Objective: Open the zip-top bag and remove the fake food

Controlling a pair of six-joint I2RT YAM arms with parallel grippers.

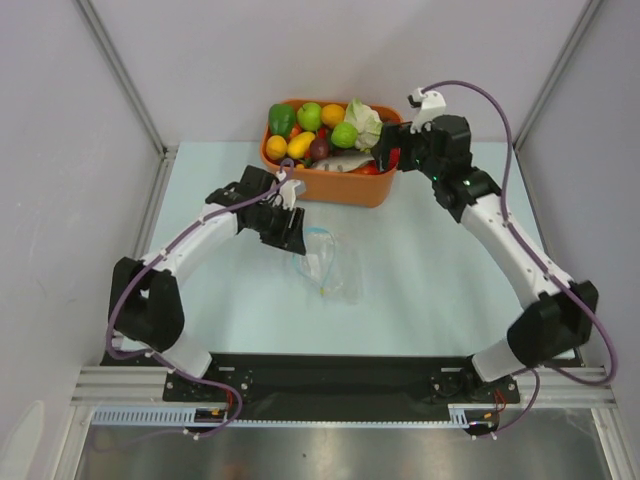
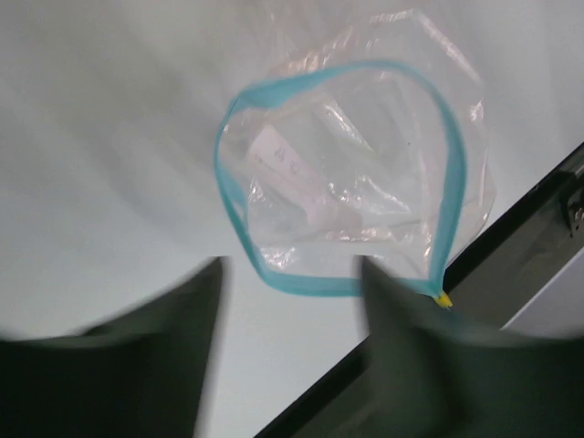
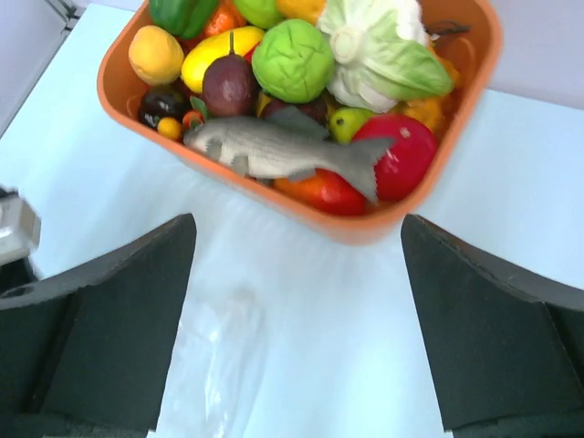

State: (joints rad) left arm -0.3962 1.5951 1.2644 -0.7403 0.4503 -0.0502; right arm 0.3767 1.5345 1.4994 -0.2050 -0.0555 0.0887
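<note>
The zip-top bag [image 1: 326, 262] lies flat on the table in front of the orange tub [image 1: 345, 188]. In the left wrist view its light-blue zip strip [image 2: 235, 205] forms an open loop, and the bag [image 2: 365, 182] looks empty apart from a white label. My left gripper [image 1: 290, 232] is open and empty, just at the bag's mouth [image 2: 290, 301]. The grey fish [image 3: 274, 151] lies on top of the pile in the tub [image 3: 365, 226], near a lime-green round fruit [image 3: 292, 59] and an orange-yellow one [image 3: 155, 53]. My right gripper [image 3: 297, 274] is open and empty, just in front of the tub's near wall [image 1: 388, 155].
The tub also holds a white-and-green cauliflower [image 3: 374, 50], purple and red fruits and other toys. White walls and metal posts bound the table at left, right and back. The black base rail [image 2: 511, 237] runs close in front of the bag.
</note>
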